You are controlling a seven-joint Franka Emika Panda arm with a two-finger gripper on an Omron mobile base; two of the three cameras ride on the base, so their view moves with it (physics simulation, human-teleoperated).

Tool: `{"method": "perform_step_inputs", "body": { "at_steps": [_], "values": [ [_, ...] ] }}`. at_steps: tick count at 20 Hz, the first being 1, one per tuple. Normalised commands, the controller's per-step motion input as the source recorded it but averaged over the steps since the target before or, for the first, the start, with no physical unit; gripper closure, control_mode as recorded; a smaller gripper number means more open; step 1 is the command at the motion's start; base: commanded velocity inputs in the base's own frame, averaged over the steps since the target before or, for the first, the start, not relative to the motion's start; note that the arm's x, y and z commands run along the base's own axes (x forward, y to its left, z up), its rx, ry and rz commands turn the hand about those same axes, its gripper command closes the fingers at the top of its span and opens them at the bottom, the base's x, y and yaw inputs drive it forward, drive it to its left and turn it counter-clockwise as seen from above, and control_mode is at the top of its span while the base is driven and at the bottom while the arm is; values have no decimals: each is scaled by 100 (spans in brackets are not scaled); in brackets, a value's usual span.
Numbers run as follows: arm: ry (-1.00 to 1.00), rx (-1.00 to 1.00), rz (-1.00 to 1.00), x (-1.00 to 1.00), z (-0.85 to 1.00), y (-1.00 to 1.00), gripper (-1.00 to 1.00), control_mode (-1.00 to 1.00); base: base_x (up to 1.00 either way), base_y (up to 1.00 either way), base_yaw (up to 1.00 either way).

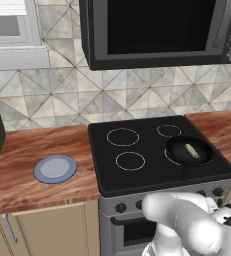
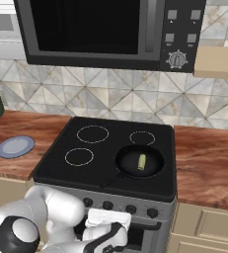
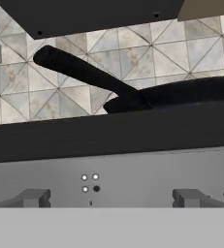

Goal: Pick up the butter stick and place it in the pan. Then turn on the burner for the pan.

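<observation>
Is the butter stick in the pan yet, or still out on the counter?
In. The butter stick lies flat inside the pan, on the cooktop's front right burner.

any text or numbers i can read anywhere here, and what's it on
"4": a small digit on the stove front panel, just above the gripper finger at right in the hand view.
Small dot diagram on that panel: a sign, no words.
Microwave control panel: buttons and a dial with marks too small and blurred to read.
Nothing readable on the pan, butter stick or plate.
</observation>
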Motion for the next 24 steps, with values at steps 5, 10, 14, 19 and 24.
{"method": "perform_step_inputs", "body": {
  "at_steps": [5, 10, 14, 19, 24],
  "values": [
    [0, 1, 0, 0, -19, 15, -100, -100, 0, 0, 0],
    [0, 0, 0, 0, -3, 15, -100, -100, 0, 0, 0],
    [0, 1, 0, 9, 0, 9, -100, -100, 0, 0, 0],
    [0, 1, 0, 25, 0, 11, -100, -100, 0, 0, 0],
    [0, 1, 0, 23, -2, 3, -100, -100, 0, 0, 0]
  ]
}}
